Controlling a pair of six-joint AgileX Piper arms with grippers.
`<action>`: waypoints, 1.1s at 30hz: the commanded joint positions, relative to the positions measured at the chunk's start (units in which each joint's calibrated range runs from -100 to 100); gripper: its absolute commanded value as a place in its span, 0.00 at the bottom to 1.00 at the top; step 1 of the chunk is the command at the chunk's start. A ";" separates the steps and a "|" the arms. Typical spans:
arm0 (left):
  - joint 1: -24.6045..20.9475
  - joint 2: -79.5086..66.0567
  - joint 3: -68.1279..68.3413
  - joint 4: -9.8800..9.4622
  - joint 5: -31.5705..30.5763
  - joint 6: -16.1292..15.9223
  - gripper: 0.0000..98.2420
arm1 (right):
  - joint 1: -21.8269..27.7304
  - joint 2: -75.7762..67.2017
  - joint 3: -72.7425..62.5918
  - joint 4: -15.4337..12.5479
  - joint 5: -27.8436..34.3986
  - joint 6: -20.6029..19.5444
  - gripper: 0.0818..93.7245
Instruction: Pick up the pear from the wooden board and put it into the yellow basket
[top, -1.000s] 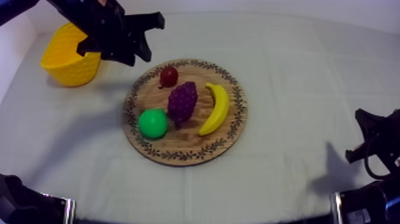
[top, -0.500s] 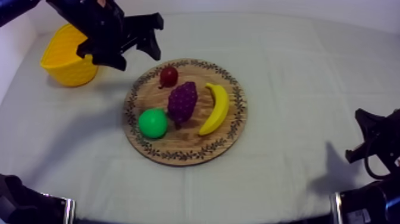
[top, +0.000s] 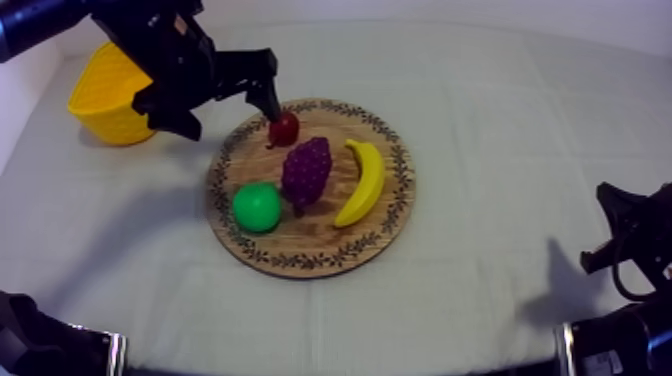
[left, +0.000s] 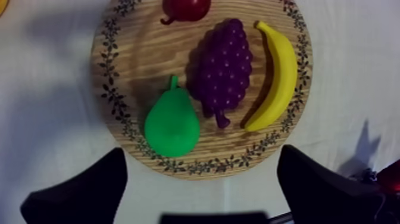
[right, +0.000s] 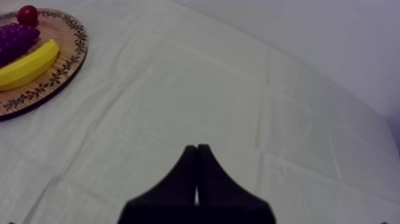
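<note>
Left gripper (top: 232, 118): over the last second it has opened fully while sinking a little and now hangs above the wooden board (top: 380, 225), fingers spread wide and holding nothing.
Wooden board: straight below the spread fingers, nearly its full width framed between them.
Yellow basket: close behind the gripper, so I judge the carry back will be short.
Right gripper (right: 196, 170): fingers pressed together on nothing, well apart from the work.
Bunch of grapes (left: 223, 65): just beside the pear, on the other finger's side. That finger must slip into the narrow gap without shoving them.
Pear (left: 172, 122): on the board below the gripper, off-centre toward one finger. Best to centre over its fat body first, drop straight down, and close gently across the widest part, since a smooth round toy may squirt out.
Small red fruit (top: 284, 128): near one fingertip, so keep clear of it while shifting.
</note>
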 joint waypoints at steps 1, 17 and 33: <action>0.04 1.02 0.57 -0.04 -0.39 -0.05 0.97 | -0.01 -0.03 -0.02 0.00 -0.03 0.00 0.00; -0.62 14.79 8.20 1.37 -9.14 -2.78 0.95 | -0.01 -0.03 -0.02 0.00 -0.03 0.00 0.00; 0.57 25.89 4.04 2.44 -11.24 -4.31 0.92 | -0.01 -0.03 -0.02 0.00 -0.03 0.00 0.00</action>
